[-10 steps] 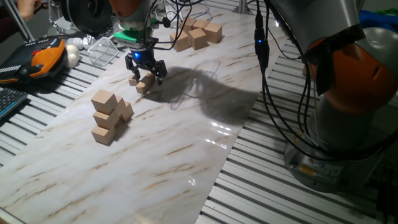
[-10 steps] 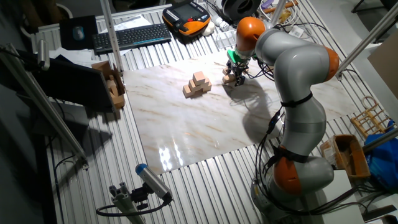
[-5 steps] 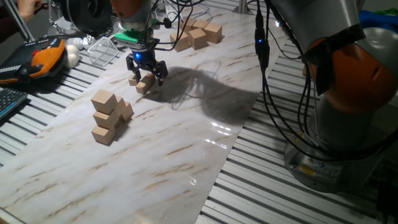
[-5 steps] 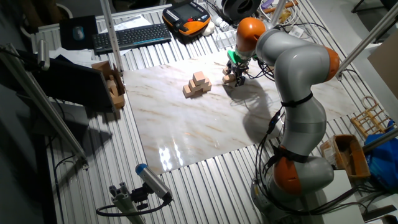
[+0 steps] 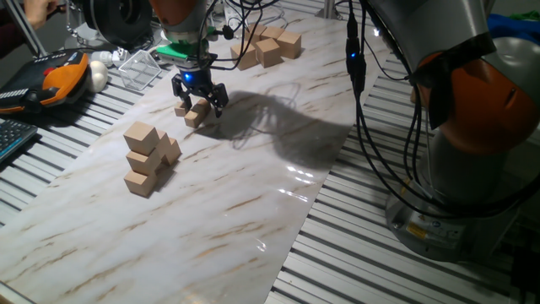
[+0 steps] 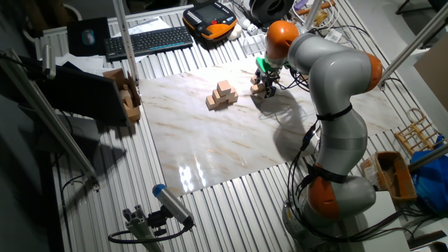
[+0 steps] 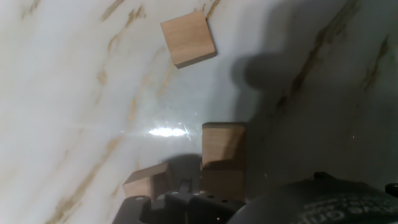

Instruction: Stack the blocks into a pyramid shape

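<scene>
Block directly under claw, seemingly between fingers.

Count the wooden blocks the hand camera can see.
4: top block, lying apart; two blocks end to end, below centre; lower-left block, near the bottom edge. Others may lie hidden or out of view.

Black two-finger gripper cut off by hand view's bottom edge, fingertips unseen; spread of jaws unclear. Small light-tan wooden cube half hidden under it. Small tan cubes beneath gripper visible in the other fixed view.
</scene>
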{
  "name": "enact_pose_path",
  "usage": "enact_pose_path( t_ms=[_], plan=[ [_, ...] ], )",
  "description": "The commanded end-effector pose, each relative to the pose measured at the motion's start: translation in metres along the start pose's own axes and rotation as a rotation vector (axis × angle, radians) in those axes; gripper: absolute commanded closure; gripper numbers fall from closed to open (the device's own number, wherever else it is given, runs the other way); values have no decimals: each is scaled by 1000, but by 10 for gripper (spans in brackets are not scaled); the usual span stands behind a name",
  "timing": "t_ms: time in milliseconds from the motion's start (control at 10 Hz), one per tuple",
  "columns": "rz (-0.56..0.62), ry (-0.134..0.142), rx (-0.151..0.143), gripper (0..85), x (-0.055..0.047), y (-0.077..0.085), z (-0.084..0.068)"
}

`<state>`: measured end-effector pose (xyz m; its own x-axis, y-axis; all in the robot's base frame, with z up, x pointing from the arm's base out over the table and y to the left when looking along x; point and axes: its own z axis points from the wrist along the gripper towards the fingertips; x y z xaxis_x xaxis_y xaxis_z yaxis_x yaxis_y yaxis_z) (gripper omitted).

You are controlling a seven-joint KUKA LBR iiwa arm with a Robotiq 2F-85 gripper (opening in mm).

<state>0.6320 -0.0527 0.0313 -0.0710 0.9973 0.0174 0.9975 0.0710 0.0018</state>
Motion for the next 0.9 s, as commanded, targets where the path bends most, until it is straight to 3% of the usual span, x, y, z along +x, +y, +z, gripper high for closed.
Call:
enact_pose_path(
  t_ms=[0,800],
  plan=[
    [0,-1,0,0,0,0,0],
    [4,3,2,0,0,-3,3]
  ],
)
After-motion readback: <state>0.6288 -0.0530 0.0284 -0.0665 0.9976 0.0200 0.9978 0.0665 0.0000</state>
